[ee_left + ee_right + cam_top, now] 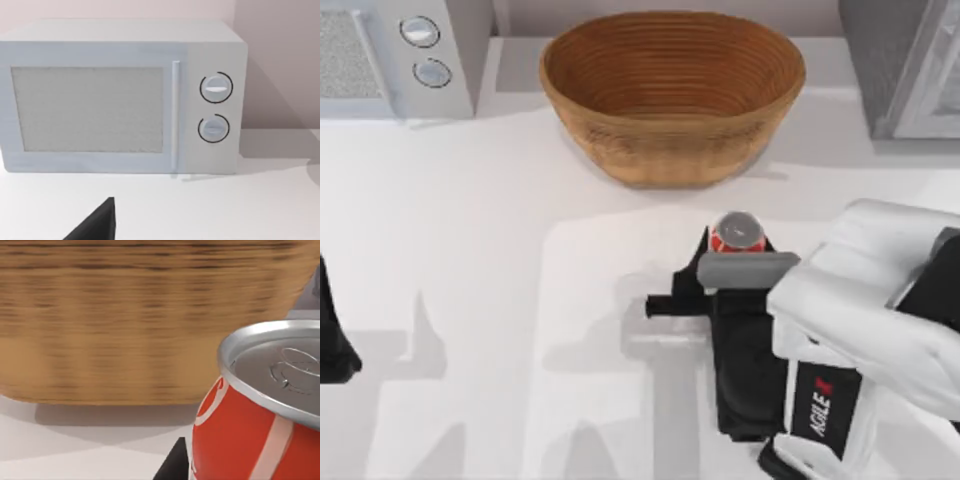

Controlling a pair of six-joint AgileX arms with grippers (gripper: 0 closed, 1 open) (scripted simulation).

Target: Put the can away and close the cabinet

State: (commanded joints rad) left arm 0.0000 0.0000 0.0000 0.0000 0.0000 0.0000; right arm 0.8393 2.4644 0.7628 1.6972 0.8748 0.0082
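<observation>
The can (250, 440) stands upright on the table (470, 250), just before the basket (672, 95), right at the right gripper (725, 262); whether it's clamped, I cannot tell. The left arm sits parked far off.

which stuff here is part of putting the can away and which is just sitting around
Part of the job:
- can, upright on the table
- right tool, at the can
- cabinet, at the top view's far right

Just lying about:
- woven basket, behind the can
- microwave, far left
- left tool, parked at the left edge
</observation>
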